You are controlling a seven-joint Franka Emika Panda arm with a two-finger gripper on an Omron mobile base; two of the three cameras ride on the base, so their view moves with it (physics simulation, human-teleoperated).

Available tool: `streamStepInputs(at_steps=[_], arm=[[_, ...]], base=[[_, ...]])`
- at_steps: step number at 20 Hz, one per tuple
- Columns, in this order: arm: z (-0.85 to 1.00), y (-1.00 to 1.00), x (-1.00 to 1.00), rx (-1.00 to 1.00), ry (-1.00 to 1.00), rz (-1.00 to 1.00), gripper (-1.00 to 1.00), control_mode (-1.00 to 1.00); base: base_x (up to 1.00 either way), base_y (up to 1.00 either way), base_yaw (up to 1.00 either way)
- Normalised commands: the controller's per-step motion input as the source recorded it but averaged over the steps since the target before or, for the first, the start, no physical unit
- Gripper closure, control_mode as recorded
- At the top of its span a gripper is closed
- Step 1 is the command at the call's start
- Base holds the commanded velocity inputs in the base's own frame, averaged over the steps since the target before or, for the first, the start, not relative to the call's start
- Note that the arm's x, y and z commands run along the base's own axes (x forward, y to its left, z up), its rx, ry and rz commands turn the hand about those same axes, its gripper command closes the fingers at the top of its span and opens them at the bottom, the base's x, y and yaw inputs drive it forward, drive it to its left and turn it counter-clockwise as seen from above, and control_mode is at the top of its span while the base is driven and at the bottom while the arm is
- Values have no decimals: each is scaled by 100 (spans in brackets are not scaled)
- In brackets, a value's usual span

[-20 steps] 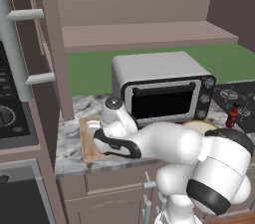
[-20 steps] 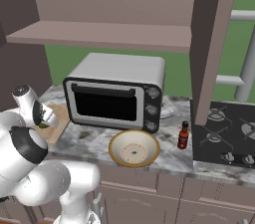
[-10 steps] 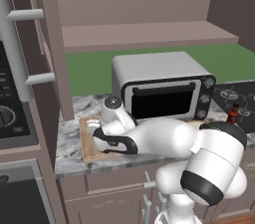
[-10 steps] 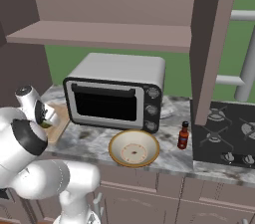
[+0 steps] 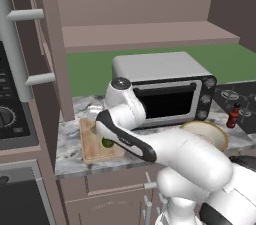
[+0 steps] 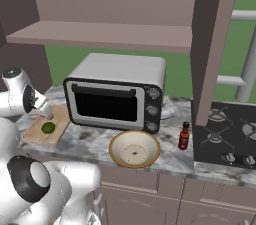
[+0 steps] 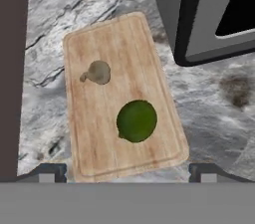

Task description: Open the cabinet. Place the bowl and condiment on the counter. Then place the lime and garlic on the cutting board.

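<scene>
A: Widening the gripper (image 7: 128, 173) over this last second, by the look of it. Now standing fully open in the hand view, fingertips (image 7: 47, 172) parted far to either side and holding nothing.

B: Meaning letting go of the lime (image 7: 136, 121)?

A: Judging so. Seeing it lying free on the cutting board (image 7: 114, 49), towards the near end and well below the tips, touching neither. Also seeing the garlic (image 7: 98, 72) resting further up the same board, apart from the lime.

B: Moving the arm much meanwhile?

A: Yes, upwards. Now hovering well above the board at the left end of the counter (image 6: 85, 141), just beside the toaster oven (image 6: 117, 94).

B: Checking the rest, then?

A: Finding the cabinet (image 6: 212, 44) open, its door swung out and the shelf bare. Finding the bowl (image 6: 134, 149) sitting upright on the counter in front of the oven, and the sauce bottle (image 6: 184, 136) standing to its right, near the stovetop (image 6: 227, 136) but off it.

B: So finishing up?

A: Probably. Reading every item as sitting where the task asks, with nothing left to fetch. Expecting a move away from the board. Worth minding the lime while rising: being round, though well below the fingers, likely rolling off at a nudge.
</scene>
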Motion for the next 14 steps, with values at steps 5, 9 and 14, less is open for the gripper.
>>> streamStepInputs(at_steps=[5, 9, 14], arm=[[66, -69, -90, 17, 0, -5, -100, -100], [96, -76, -65, 12, -2, -10, -100, -100], [89, -70, -70, 10, -4, -10, -100, -100]], base=[[0, 0, 0], [0, 0, 0], [0, 0, 0]])
